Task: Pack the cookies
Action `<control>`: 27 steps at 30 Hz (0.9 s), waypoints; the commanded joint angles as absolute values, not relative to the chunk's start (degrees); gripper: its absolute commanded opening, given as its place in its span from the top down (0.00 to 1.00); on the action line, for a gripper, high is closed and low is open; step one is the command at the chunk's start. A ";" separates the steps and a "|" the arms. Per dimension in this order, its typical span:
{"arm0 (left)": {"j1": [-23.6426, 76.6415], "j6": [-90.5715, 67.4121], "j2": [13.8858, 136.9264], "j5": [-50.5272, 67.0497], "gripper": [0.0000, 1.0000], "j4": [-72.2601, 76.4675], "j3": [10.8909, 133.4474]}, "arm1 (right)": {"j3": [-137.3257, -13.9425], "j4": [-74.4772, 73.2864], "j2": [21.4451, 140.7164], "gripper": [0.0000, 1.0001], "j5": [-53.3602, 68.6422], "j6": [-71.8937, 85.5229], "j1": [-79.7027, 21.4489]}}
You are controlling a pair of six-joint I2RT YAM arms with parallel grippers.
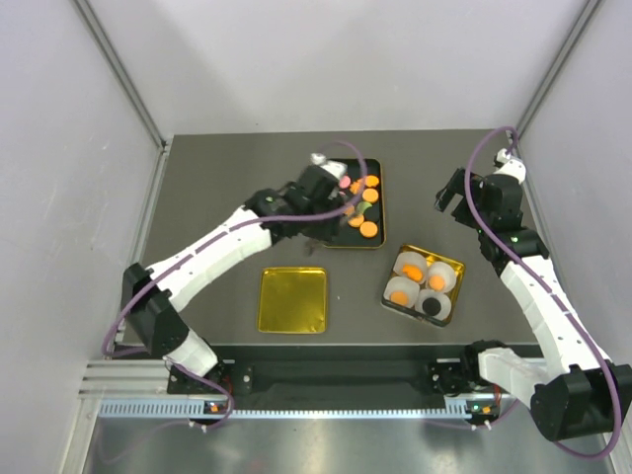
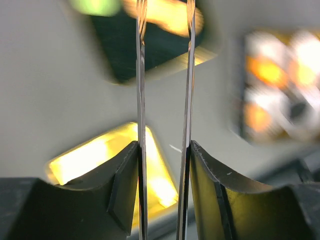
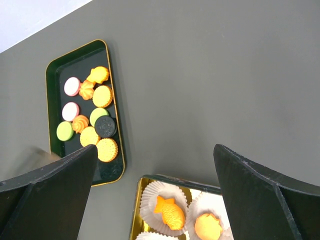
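Several cookies [image 1: 363,202] in orange, pink, green and black lie in a black tray [image 1: 380,212]; they also show in the right wrist view [image 3: 95,120]. A gold box [image 1: 456,265] holds white paper cups with orange cookies [image 1: 411,270] and a black one [image 1: 432,308]. My left gripper [image 1: 334,209] hangs over the tray's near left part. In its wrist view [image 2: 164,145] its fingers press on a pair of thin metal tweezers [image 2: 141,75], whose blades stand apart with nothing seen between them. My right gripper [image 1: 449,197] is wide open and empty [image 3: 155,165], high over the table to the right of the tray and behind the box.
A gold lid [image 1: 292,299] lies flat on the dark table in front of the tray, left of the box; it also shows in the left wrist view [image 2: 90,157]. White walls close in the table on the left, back and right.
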State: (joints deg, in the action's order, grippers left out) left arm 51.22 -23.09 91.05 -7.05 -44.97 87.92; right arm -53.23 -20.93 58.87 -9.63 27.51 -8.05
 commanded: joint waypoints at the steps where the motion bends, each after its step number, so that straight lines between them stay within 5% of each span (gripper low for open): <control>1: 42.65 -25.22 87.54 -10.28 0.52 -40.26 83.34 | -53.79 -18.54 58.01 0.00 -9.32 26.90 -6.94; 10: 23.05 -26.89 96.58 -8.00 0.50 -32.71 80.51 | -53.61 -18.55 56.95 0.00 -8.96 26.02 -6.77; 27: 13.89 -26.10 113.20 -9.40 0.33 -29.80 86.04 | -53.79 -18.63 58.10 0.00 -6.94 25.40 -6.77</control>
State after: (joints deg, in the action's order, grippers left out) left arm 14.66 -26.57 112.68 -8.64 -32.91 83.40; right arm -53.23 -20.91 58.61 -7.60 26.48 -7.92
